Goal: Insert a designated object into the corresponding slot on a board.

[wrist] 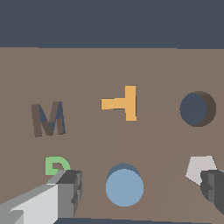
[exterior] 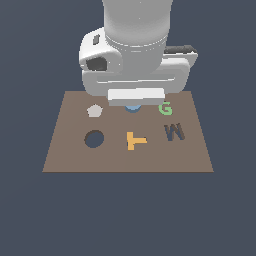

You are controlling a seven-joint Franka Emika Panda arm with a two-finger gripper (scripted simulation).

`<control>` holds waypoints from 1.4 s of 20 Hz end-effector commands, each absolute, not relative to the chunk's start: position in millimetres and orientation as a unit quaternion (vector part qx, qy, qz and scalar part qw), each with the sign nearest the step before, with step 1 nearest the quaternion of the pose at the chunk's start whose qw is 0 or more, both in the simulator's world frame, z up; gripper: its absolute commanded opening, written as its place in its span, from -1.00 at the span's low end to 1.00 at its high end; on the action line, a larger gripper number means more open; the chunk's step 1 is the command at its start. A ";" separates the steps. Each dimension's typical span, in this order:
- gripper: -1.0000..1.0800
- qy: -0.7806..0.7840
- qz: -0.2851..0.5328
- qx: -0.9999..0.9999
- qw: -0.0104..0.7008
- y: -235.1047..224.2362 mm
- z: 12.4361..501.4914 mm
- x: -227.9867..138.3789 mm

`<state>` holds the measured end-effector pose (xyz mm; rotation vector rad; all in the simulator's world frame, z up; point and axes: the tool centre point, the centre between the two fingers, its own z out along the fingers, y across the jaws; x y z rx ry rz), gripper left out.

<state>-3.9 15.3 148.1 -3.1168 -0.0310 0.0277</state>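
The light-blue round disc (wrist: 124, 187) lies flat on the brown board (wrist: 109, 65); in the exterior view only a sliver of the disc (exterior: 132, 107) shows under the arm's hand. My gripper (wrist: 142, 190) is open, one finger (wrist: 70, 192) on each side of the disc with wide gaps, not touching it. The dark circular slot (exterior: 94, 139) sits toward the exterior view's left, near the board's front; the wrist view shows the slot (wrist: 197, 108) too, apart from the disc.
On the board (exterior: 70, 150) are a white pentagon (exterior: 94, 110), an orange T (exterior: 135, 140), a green G (exterior: 165, 108) and a dark M-shaped cutout (exterior: 174, 132). The arm's white body (exterior: 135, 50) looms over the board's far edge.
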 end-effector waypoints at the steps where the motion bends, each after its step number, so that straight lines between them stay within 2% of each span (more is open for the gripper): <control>1: 0.92 -0.010 0.009 -1.000 0.012 15.3 148.1 -3.9; 13: 0.92 0.044 0.007 -0.999 0.010 11.6 133.6 -15.2; 28: 0.92 0.238 0.002 -0.971 0.003 9.0 80.9 -57.4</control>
